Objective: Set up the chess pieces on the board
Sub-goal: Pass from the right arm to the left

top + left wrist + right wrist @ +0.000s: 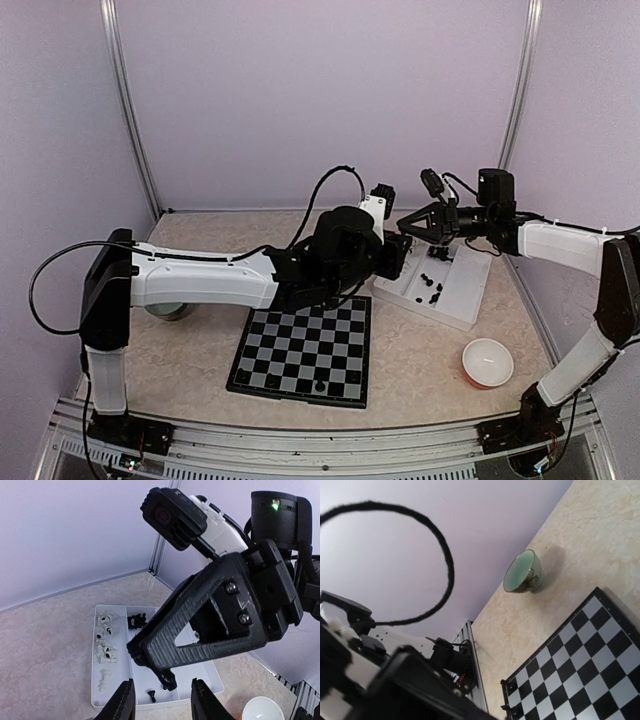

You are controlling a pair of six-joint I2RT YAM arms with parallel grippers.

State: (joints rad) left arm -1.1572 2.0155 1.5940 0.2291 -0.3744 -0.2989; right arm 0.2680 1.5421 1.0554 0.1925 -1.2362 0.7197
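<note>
The board (290, 346) lies at the table's middle with a few black chess pieces (320, 384) along its near rows; it also shows in the right wrist view (590, 660). More black pieces (136, 621) lie in the white tray (95, 680), one alone (151, 696) near its front wall. My left gripper (162, 702) is open and empty, above the tray's near edge. My right gripper (167, 680) hangs over the tray just ahead of the left one, shut on a small black piece. In the top view the two grippers (400, 240) nearly meet.
White pieces (105, 640) fill the tray's left compartment. A green bowl (172, 311) sits left of the board, also in the right wrist view (522, 572). A white and orange bowl (487, 362) sits right of the board. Walls close the back and sides.
</note>
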